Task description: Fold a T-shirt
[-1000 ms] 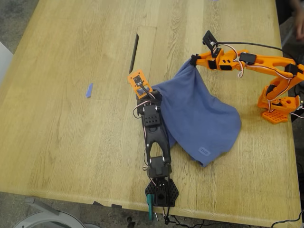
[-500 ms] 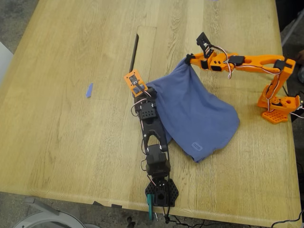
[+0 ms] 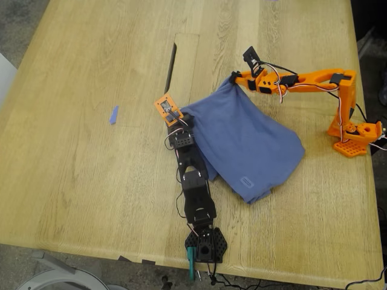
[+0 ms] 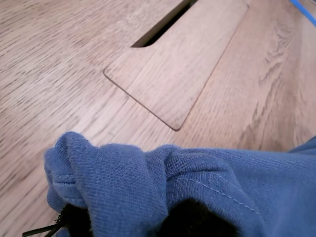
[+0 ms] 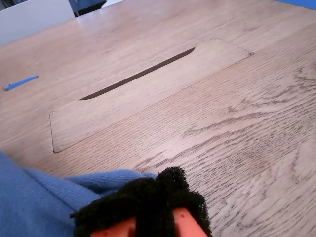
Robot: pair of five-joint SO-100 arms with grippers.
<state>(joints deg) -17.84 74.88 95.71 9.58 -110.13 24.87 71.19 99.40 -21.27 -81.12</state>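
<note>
In the exterior view, my first tool (image 3: 185,117), on the black arm, is clamped on one bunched corner of the T-shirt (image 3: 248,142). My second tool (image 3: 234,79), on the orange arm, is closed on another corner and holds it lifted. The cloth stretches between the two tools, and the rest trails back from them and lies on the counter (image 3: 84,66) between the two arm bases. A small label patch on the shirt faces up near the hem farthest from my second tool. A long slot (image 3: 171,67) in an inset panel lies ahead of my first tool. A tiny blue scrap (image 3: 113,115) lies well apart from both tools, beyond the first.

In the first wrist view, blue fabric (image 4: 197,187) is wadded right at the jaws, with a stitched seam showing. The panel (image 4: 182,64) lies just beyond it.

In the second wrist view, the black foam pads (image 5: 143,197) are pressed together on a fold of the shirt (image 5: 34,207), which runs off to one side. The slot (image 5: 138,75) lies ahead and the scrap (image 5: 19,82) farther off.
</note>
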